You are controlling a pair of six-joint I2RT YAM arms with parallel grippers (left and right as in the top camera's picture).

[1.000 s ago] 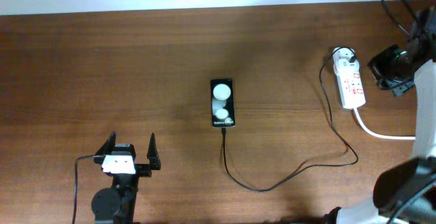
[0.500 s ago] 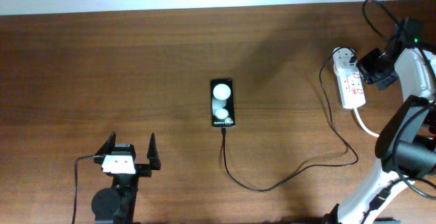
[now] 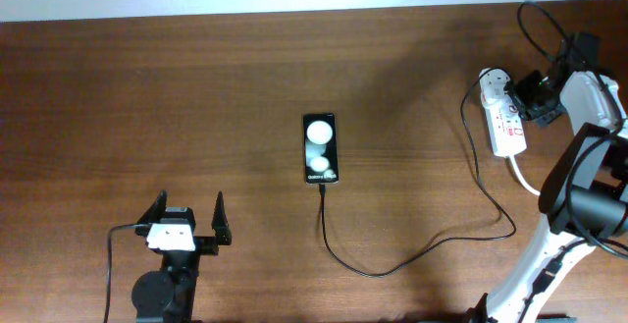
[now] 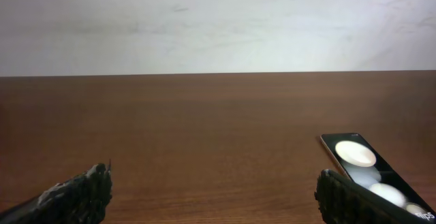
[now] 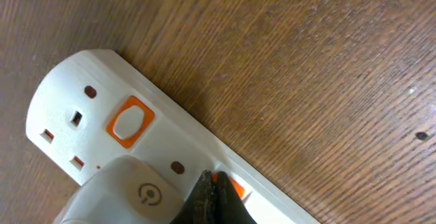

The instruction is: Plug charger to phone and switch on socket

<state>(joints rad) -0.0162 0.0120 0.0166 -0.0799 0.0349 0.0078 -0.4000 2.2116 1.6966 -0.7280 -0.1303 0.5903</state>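
Observation:
The black phone [image 3: 320,148] lies flat at the table's middle and also shows in the left wrist view [image 4: 371,173]. The thin black charger [image 3: 378,272] runs from the phone's near end, where its tip meets the phone, in a curve to the round white plug [image 3: 496,80] in the socket [image 3: 507,125]. My right gripper [image 3: 530,97] is shut, its tips [image 5: 214,183] pressed on an orange switch [image 5: 237,188] of the socket [image 5: 88,88] beside the plug [image 5: 129,193]. My left gripper [image 3: 186,215] is open and empty, near the front left [image 4: 214,197].
The socket's thick white cord [image 3: 549,193] runs off to the right. A second orange switch [image 5: 129,120] sits further along the strip. The white wall [image 4: 218,20] stands behind the table's far edge.
My right gripper has moved left from the table's right edge onto the socket, next to the plug. The left arm, phone and cable have not moved.

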